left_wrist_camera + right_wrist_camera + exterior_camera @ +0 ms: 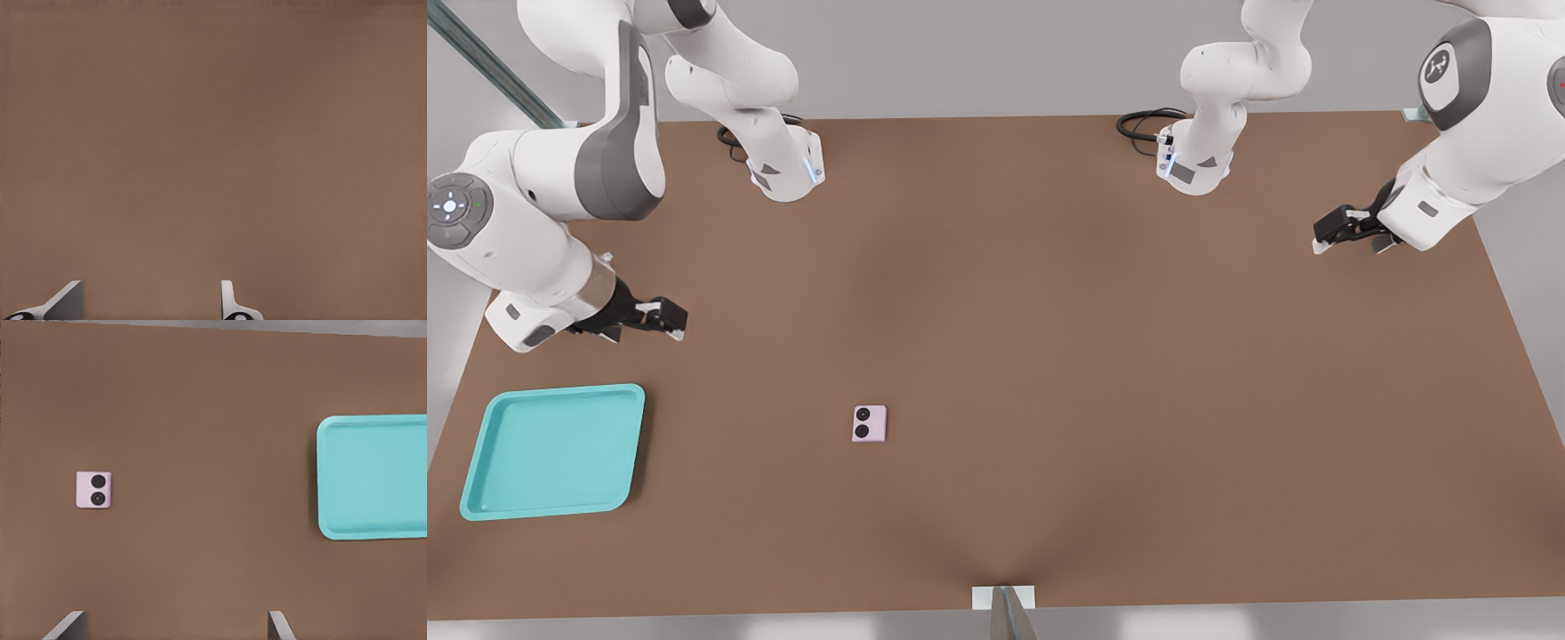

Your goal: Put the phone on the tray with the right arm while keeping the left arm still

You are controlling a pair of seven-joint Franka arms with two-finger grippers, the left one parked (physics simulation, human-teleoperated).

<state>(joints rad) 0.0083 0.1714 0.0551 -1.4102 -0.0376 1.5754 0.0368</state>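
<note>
We see a plain brown table (1049,356) before grey walls. The pale-pink, square folded phone (869,424) lies flat mid-table, well apart from the corner's turquoise plastic tray (480,493); our black gripper (665,322) hangs open.

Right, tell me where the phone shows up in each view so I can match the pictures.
Front view: the phone lies flat on the brown table, left of centre, to the front view's right of the tray.
Right wrist view: the phone is apart from the tray, with the open gripper holding nothing.
Left wrist view: not in it; only table shows.
Shared landmark: the turquoise tray.
</note>
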